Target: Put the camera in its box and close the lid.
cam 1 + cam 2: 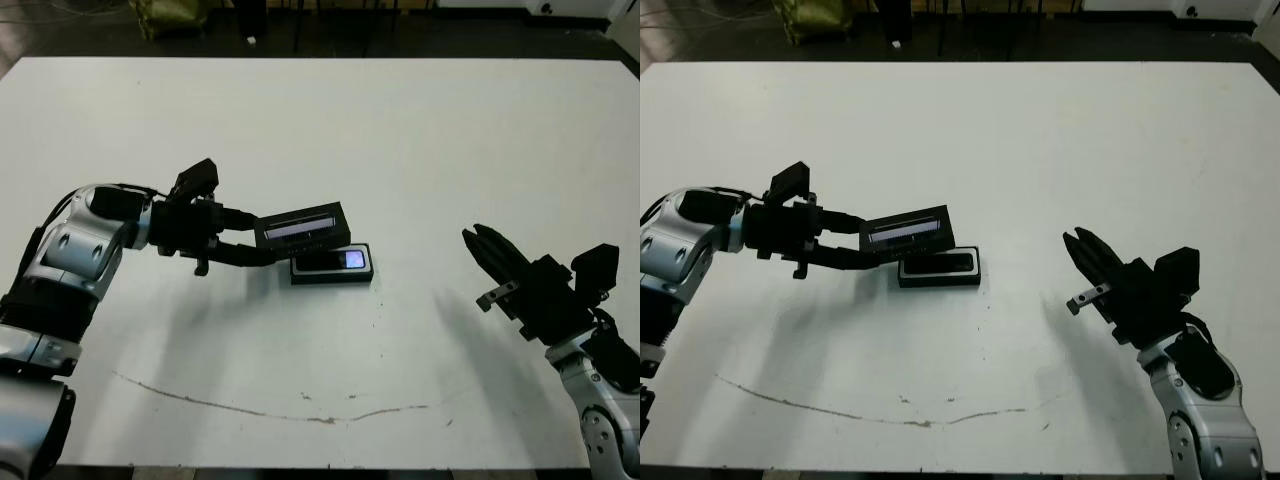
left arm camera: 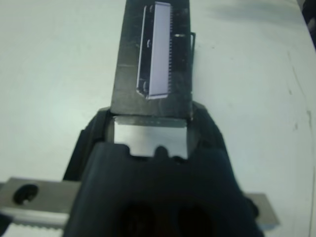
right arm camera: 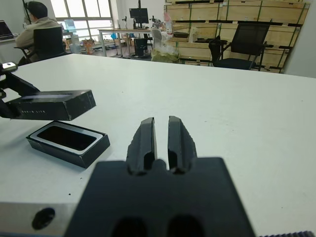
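Lid (image 1: 302, 226): clamped at its left end by left gripper (image 1: 247, 247), held raised just beyond the box (image 1: 332, 266) for lowering. Camera (image 1: 330, 261): lodged inside box, table centre. Right gripper (image 1: 484, 248): nearly shut, empty, parked well right.

Head stereo pair: both eyes look forward and down from above the near edge of the white table (image 1: 400, 130), taking in its whole top from some distance; the right eye shows the same scene shifted slightly toward picture left. Left wrist view: close, looking along the left two-fingered black gripper (image 2: 150, 133) onto the flat black rectangular lid with a silvery window strip (image 2: 152, 59), which fills the centre. Right wrist view: low, near table level, looking along the right two-fingered black gripper (image 3: 161, 140) across the table toward a room. Shared: lid and the shallow black white-lined box (image 3: 67, 141) appear in head and right wrist views.
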Robot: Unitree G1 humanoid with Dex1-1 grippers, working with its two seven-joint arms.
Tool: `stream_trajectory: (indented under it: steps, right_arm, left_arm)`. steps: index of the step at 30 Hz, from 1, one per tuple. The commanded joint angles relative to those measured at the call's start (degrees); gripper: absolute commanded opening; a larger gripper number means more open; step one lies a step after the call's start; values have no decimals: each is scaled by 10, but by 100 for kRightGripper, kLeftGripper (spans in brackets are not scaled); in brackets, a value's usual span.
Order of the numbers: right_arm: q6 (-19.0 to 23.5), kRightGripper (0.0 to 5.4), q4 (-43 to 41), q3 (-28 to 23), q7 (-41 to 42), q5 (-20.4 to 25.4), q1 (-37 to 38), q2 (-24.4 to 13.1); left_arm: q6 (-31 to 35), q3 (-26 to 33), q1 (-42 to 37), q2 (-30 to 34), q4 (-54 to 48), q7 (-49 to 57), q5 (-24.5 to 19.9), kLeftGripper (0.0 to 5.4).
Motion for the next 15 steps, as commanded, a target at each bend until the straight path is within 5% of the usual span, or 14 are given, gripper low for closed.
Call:
stream_trajectory:
  steps: [1,15]
  right_arm:
    - [-7,0,19,-1,2,-3,3,1]
    - [9,0,3,3,-10,-4,7,-2]
  left_arm:
    - [-20,-3,5,-11,19,-2,8,193]
    - [-71,-4,26,-39,54,-9,12,193]
